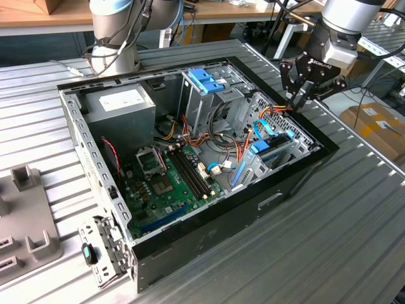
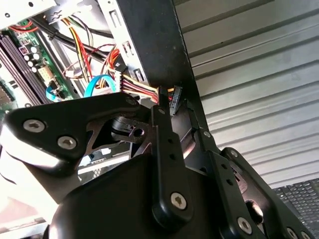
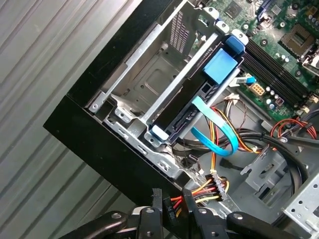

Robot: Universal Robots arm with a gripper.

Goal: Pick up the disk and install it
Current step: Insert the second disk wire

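The disk (image 1: 277,152) sits edge-up in the metal bay at the exterior view's right side of the open computer case (image 1: 209,234). It is a dark slab (image 3: 185,118) with light blue rails. My gripper (image 1: 296,103) hangs over the case's rim just behind that bay. In both wrist views its fingers (image 2: 160,115) are shut on a black power connector (image 2: 175,95) with red, yellow and black wires (image 3: 197,191). That connector (image 3: 169,211) is held over the case's rim, away from the disk. A light blue flat cable (image 3: 222,132) loops beside the disk.
A drive cage with a blue latch (image 1: 205,80) stands mid-case, with a grey power supply (image 1: 120,106) at the back and the motherboard (image 1: 166,180) on the floor. Loose wires cross the case. A grey fixture (image 1: 26,212) lies at the exterior view's left. A second arm's base (image 1: 115,44) stands behind.
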